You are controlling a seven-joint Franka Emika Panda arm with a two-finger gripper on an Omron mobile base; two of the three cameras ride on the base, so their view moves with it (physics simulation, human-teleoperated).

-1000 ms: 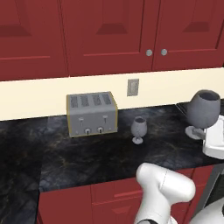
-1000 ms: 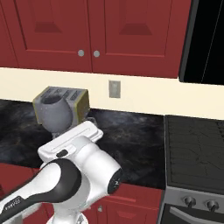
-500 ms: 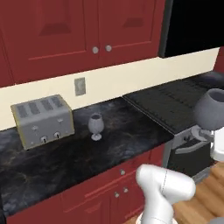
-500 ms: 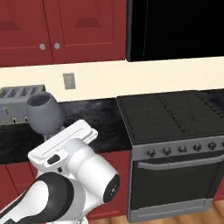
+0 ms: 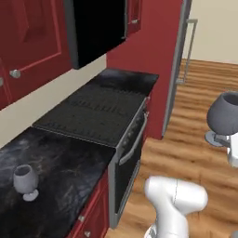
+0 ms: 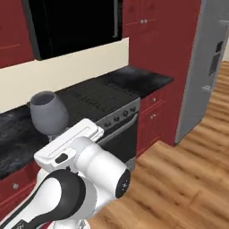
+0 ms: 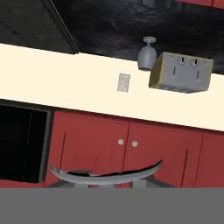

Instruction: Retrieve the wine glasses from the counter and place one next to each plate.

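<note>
My gripper [image 5: 224, 139] is shut on the stem of a grey translucent wine glass [image 5: 225, 114], held upright in the air over the wooden floor, off the counter. The same wine glass [image 6: 48, 113] rises above my white hand in the right base view, and its rim [image 7: 105, 175] arcs across the bottom of the hand view. A second wine glass [image 5: 25, 180] stands on the black marbled counter [image 5: 65, 160]; this wine glass [image 7: 147, 54] is beside the toaster [image 7: 180, 72] in the hand view. The plates are out of view.
A black stove [image 5: 93, 111] with an oven door sits to the right of the counter, under a black microwave [image 5: 93, 28]. A tall red cabinet and a grey fridge [image 6: 210, 67] stand further right. Wooden floor [image 5: 190, 148] spreads out before them.
The whole picture has swung right as the base turns: the toaster has left the base views, and the stove, tall cabinet and fridge have come in. The glass stays in my grip.
</note>
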